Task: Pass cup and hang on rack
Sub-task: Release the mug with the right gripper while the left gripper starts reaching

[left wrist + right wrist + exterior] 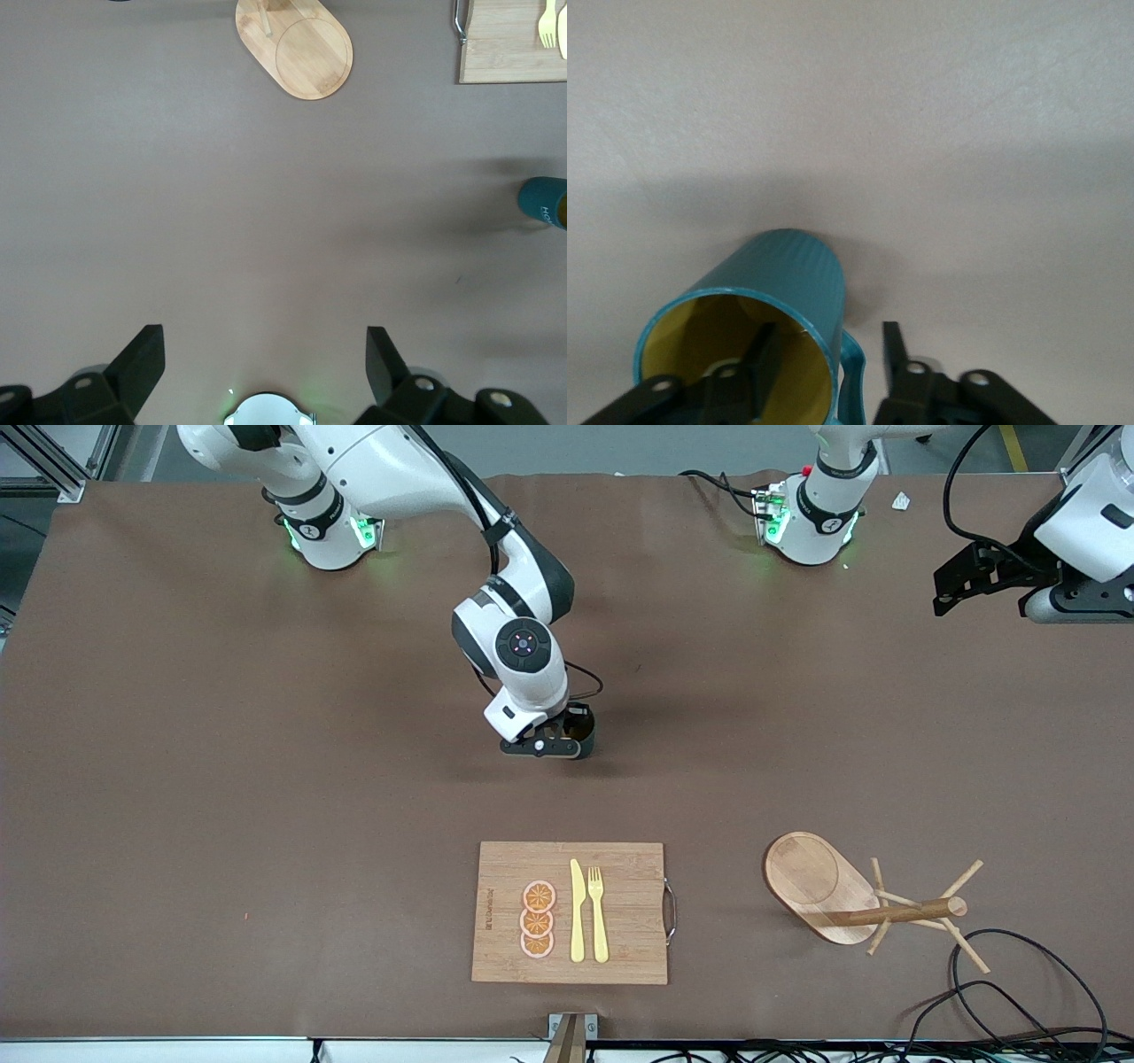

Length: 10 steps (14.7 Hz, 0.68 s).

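The teal ribbed cup (582,729) stands near the middle of the table, mostly hidden under my right gripper (567,740). In the right wrist view the cup (784,270) shows its yellowish inside. My right gripper (828,332) is open: one finger is inside the cup, the other outside past the handle (852,372), with gaps on both sides. The wooden rack (819,881) stands near the front edge toward the left arm's end. My left gripper (955,593) is open and empty, up by the left arm's end. Its wrist view (266,354) shows the rack base (297,49) and the cup (542,202).
A bamboo cutting board (620,921) lies at the front middle with three orange slices (538,919), a yellow knife (577,912) and a yellow fork (598,912). Black cables (1019,983) loop beside the rack at the front edge.
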Each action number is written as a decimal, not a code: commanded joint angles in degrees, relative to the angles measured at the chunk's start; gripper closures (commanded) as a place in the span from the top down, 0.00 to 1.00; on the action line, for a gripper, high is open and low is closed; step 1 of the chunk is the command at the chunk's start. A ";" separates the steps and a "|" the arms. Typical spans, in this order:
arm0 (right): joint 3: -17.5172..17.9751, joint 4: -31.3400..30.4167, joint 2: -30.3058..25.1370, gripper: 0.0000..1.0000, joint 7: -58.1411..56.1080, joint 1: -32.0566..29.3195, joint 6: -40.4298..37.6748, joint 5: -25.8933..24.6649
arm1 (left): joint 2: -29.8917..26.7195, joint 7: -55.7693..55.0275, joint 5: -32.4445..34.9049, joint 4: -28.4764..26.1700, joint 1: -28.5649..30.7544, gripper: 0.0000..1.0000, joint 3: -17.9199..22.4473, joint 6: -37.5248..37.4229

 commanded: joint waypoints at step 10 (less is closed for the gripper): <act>-0.29 0.45 -18.51 1.00 -25.54 -25.22 -31.97 0.71 | 4.12 -23.74 1.01 1.00 -0.58 1.00 -19.15 0.62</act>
